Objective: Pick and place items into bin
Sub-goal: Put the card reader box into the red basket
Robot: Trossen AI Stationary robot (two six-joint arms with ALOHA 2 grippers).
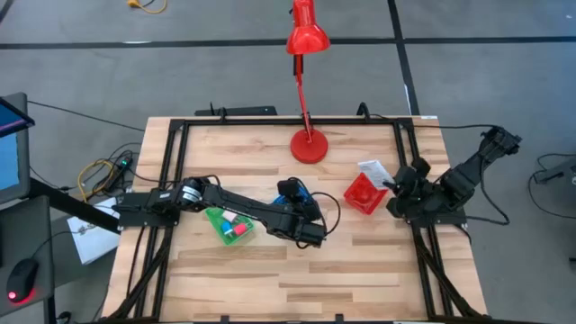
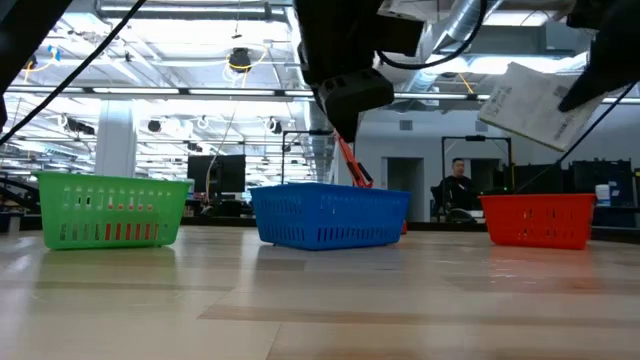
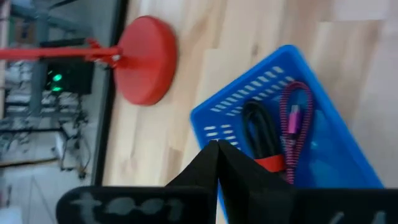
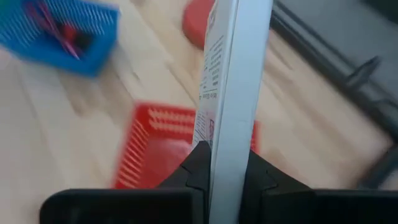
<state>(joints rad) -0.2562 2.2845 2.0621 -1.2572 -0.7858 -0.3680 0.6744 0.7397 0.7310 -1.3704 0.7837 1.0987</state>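
Note:
My right gripper (image 1: 392,185) is shut on the white printed packet (image 1: 372,169), which hangs in the air over the red bin (image 1: 363,194) and shows high up in the low view (image 2: 528,100). My left gripper (image 1: 301,214) is shut and empty, just above the near side of the blue bin (image 1: 292,192). The blue bin (image 3: 311,118) holds the black-and-red stick (image 3: 261,140) and the pink looped cord (image 3: 293,118). The white cube (image 1: 230,217) and the red cube (image 1: 241,229) lie in the green bin (image 1: 219,225). My right gripper pinches the white packet between its two fingers (image 4: 193,168) at the edge nearest the arm (image 4: 227,146). In the right wrist view the packet stands edge-on and reaches out past the fingers. The fingers come from the table's right. The packet is lifted clear, tilted, above the red bin (image 4: 155,149).
The red desk lamp stands with its round base (image 1: 309,145) near the table's far edge, its head (image 1: 306,36) beyond it. Green (image 2: 110,208), blue (image 2: 330,214) and red (image 2: 537,218) bins sit in a row. Bare wood lies along the near side (image 1: 297,279). A person (image 2: 458,185) sits far behind.

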